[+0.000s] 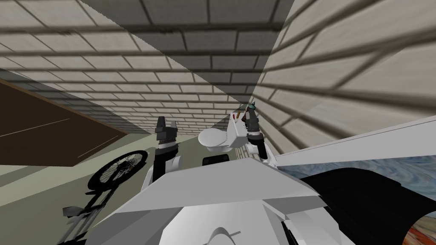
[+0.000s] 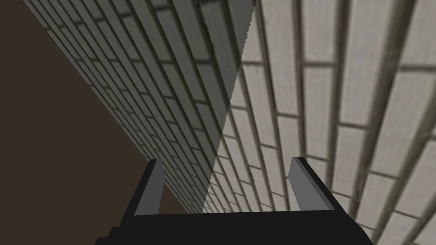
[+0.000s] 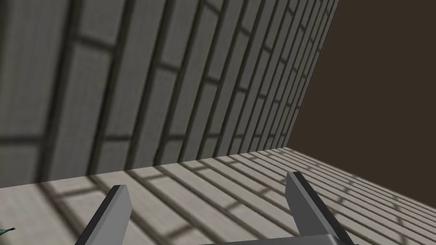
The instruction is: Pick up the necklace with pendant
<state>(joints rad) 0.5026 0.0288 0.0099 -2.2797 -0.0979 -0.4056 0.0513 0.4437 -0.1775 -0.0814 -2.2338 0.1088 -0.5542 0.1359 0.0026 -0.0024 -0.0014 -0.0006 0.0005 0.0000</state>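
Right arm nearest the necklace, jaws empty
Right gripper [image 3: 206, 180] gapes wide above the toilet tank [image 1: 235, 129]; the teal necklace [image 1: 252, 106], seemingly, lies just outside its fingers, far left in the wrist view. Left gripper [image 2: 225, 160] open, well apart.

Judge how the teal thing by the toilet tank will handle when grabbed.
Probably light: the teal thing looks tiny beside the right gripper. Apt to slip from the thin open fingers, or nudged off the toilet tank, as it seems to sit near its edge. Stiff or floppy: too small to tell.
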